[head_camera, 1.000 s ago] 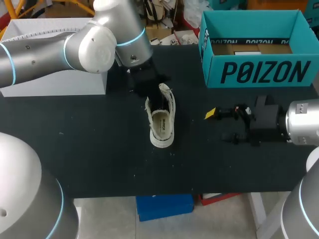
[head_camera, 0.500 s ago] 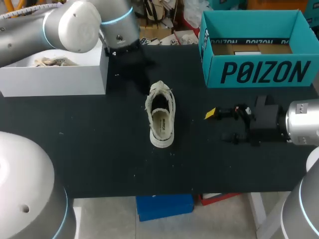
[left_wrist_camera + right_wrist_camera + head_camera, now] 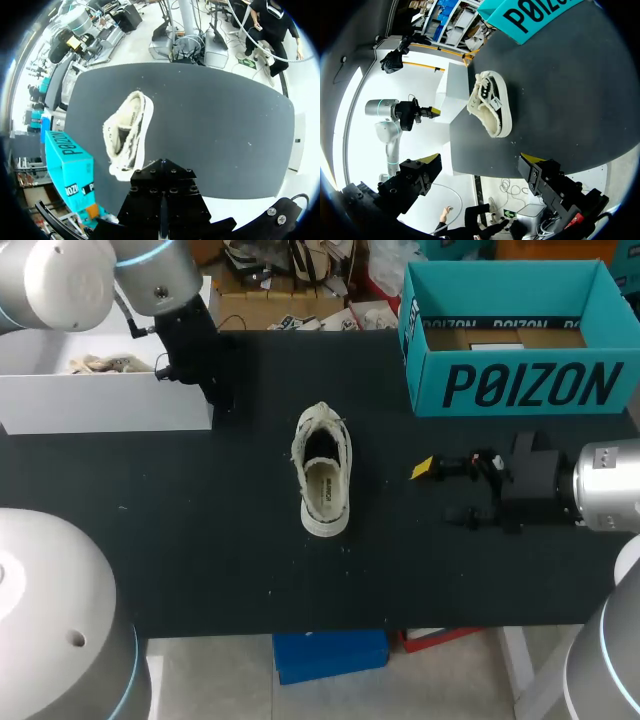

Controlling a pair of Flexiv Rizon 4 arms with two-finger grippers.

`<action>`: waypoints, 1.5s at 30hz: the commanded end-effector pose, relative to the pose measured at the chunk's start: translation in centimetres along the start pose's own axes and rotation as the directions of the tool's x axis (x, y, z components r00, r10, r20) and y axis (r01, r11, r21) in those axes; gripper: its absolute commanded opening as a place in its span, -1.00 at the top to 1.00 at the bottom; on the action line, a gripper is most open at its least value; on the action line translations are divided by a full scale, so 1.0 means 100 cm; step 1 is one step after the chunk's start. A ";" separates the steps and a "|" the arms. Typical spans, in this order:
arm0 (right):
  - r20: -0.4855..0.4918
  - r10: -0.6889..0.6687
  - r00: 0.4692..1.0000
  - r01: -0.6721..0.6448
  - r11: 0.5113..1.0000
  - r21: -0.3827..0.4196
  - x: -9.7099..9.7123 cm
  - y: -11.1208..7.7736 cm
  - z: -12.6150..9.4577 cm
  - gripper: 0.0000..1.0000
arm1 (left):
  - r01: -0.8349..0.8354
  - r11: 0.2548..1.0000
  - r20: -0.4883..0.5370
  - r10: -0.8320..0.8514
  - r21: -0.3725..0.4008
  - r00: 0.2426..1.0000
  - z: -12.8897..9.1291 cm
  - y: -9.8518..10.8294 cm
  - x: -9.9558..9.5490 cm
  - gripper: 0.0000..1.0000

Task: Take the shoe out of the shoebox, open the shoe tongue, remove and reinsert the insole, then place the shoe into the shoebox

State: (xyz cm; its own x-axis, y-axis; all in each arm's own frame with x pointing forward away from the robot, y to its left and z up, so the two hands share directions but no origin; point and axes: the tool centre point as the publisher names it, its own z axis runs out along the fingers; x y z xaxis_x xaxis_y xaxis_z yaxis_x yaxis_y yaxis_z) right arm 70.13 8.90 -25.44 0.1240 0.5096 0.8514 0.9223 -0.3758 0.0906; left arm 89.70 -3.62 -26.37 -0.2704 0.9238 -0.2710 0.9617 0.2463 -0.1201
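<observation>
- The black table (image 3: 200, 540) carries everything; its cloth-like top is dark and plain.
- The left arm (image 3: 60, 275) comes in at the far left corner, above the white box. The right arm (image 3: 605, 485) lies low over the table's right side, pointing toward the middle.
- The teal shoebox (image 3: 520, 385) stands at the far right of the table with its open top up. Black print runs across its front wall, and brown cardboard (image 3: 500, 338) shows inside it. No shoe is in it.
- A white box (image 3: 105, 405) stands at the far left of the table, also open on top. A pale beige item (image 3: 95, 363) lies inside it; what it is cannot be told.
- The shoe (image 3: 322, 475), an off-white low sneaker with frayed edges, rests upright on its sole near the middle of the table. It is outside the shoebox and well apart from it. Its heel is toward the near edge and its laced end toward the far side. Its opening faces up, and the insole (image 3: 325, 490) shows inside.
- The left gripper (image 3: 220, 398) hangs over the table just beside the white box's right corner, well apart from the shoe. The left wrist view shows its fingers pressed together, so it is shut. Nothing can be seen in its hold.
- The right gripper (image 3: 440, 492) is spread wide and has hold of nothing. In the right wrist view its yellow tips stand far apart, with the shoe ahead of them and clear of both.
</observation>
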 end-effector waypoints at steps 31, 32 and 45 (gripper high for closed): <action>0.001 0.001 1.000 -0.001 1.000 0.000 0.000 0.000 0.000 -1.00 | 0.093 0.996 -0.012 -0.093 0.013 0.996 -0.012 0.014 0.046 -1.00; 0.001 0.001 1.000 -0.001 1.000 0.000 0.000 0.000 0.000 -1.00 | 0.093 0.996 -0.012 -0.093 0.013 0.996 -0.012 0.014 0.046 -1.00; 0.001 0.001 1.000 -0.001 1.000 0.000 0.000 0.000 0.000 -1.00 | 0.093 0.996 -0.012 -0.093 0.013 0.996 -0.012 0.014 0.046 -1.00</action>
State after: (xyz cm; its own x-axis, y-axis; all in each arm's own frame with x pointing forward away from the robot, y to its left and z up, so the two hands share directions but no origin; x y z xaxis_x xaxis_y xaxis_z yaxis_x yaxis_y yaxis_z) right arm 70.13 8.90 -25.44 0.1240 0.5096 0.8514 0.9223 -0.3758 0.0906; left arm 89.81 1.37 -26.66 -0.3585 0.8992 -0.2508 0.9315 0.3270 -0.1591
